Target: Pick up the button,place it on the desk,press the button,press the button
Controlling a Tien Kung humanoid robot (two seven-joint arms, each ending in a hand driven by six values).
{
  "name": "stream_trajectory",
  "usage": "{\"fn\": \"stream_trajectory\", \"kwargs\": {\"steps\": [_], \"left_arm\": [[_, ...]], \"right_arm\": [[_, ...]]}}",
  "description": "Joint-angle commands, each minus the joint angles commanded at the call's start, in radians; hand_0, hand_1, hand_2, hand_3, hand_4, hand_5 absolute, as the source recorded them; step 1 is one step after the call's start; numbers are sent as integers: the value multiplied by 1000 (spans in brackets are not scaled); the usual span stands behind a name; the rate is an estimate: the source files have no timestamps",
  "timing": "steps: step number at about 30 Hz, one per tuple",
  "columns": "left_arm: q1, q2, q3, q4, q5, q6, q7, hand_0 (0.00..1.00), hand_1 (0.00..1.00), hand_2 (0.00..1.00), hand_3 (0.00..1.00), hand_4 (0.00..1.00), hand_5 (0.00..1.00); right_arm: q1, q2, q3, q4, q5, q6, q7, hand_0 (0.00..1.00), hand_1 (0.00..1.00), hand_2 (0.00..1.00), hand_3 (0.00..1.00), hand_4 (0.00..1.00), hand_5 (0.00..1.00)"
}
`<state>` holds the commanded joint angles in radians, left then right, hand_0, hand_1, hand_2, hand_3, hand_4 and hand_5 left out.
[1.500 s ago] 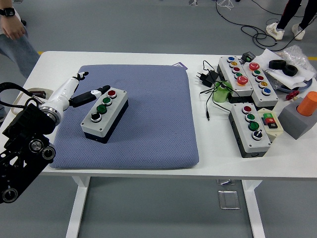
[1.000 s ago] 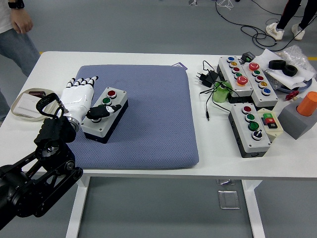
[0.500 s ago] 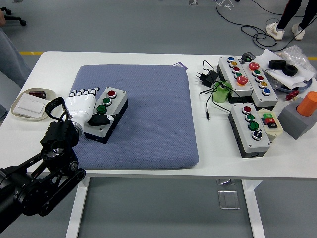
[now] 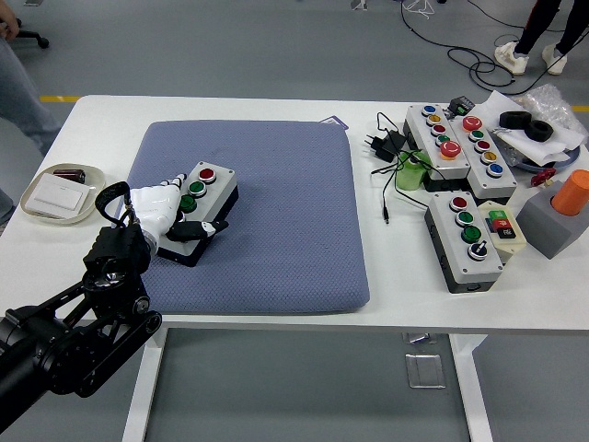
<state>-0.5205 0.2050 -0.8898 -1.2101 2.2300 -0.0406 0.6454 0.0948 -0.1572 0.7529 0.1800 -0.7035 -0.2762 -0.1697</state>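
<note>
The button box lies on the left part of the blue pad, which rests on the white desk. The left hand covers the box's near end, its fingers curled over the box's left side and the dark thumb across its top, gripping it. The box's red and green buttons show beyond the hand

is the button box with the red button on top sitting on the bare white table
No, the button box rests on the blue-grey cushion, with the left hand over its near end.
</note>
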Motion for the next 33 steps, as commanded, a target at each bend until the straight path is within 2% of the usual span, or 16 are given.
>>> {"fn": "stream_trajectory", "kwargs": {"steps": [3,4,9,10,15,16,18,21,22,27,28,31,33], "left_arm": [[-2,2,-3,-2,9,-9,0,371,609,763,978,998,699],[-4,3,-2,-4,12,-13,0,319,533,631,871,998,648],[-12,8,-2,-11,30,-24,0,319,533,631,871,998,648],[-13,9,-1,-12,33,-25,0,295,451,492,657,989,478],[-20,19,-1,-13,39,-26,-7,295,451,492,657,989,478],[-21,21,-1,-12,39,-22,-14,298,437,423,469,878,415],[-25,28,4,-9,39,-16,-41,298,437,423,469,878,415],[-29,40,14,-4,39,0,-112,298,437,423,469,878,415],[-30,41,15,-3,39,1,-124,379,404,383,404,724,118],[-40,56,38,-2,39,4,-219,379,404,383,404,724,118],[-43,60,38,-1,39,14,-251,404,395,366,378,706,50],[-49,66,40,-1,39,27,-312,404,395,366,378,706,50],[-56,75,43,-3,39,32,-380,404,395,366,378,706,50]], "right_arm": [[1,0,3,0,-5,0,-1,627,477,539,582,279,22],[1,0,4,0,-5,0,-1,627,477,539,582,279,22],[4,0,5,0,-4,-1,-2,627,477,539,582,279,22],[4,0,5,0,-4,-1,-2,627,477,539,582,279,22],[5,0,7,0,-6,-1,-2,627,477,539,582,279,22],[5,0,7,0,-6,-1,-2,627,477,539,582,280,22],[5,0,8,0,-6,-1,-2,627,477,539,582,280,22],[5,0,9,0,-7,-1,-2,627,477,539,582,280,22],[5,0,9,0,-7,-1,-2,627,477,539,582,280,22],[6,0,9,0,-7,-1,-2,627,477,539,582,280,22],[6,0,8,0,-7,-1,-2,627,477,539,582,280,22],[6,0,9,0,-7,-1,-2,627,477,539,582,280,22],[7,0,8,0,-6,-1,-2,627,477,539,582,280,22]]}}
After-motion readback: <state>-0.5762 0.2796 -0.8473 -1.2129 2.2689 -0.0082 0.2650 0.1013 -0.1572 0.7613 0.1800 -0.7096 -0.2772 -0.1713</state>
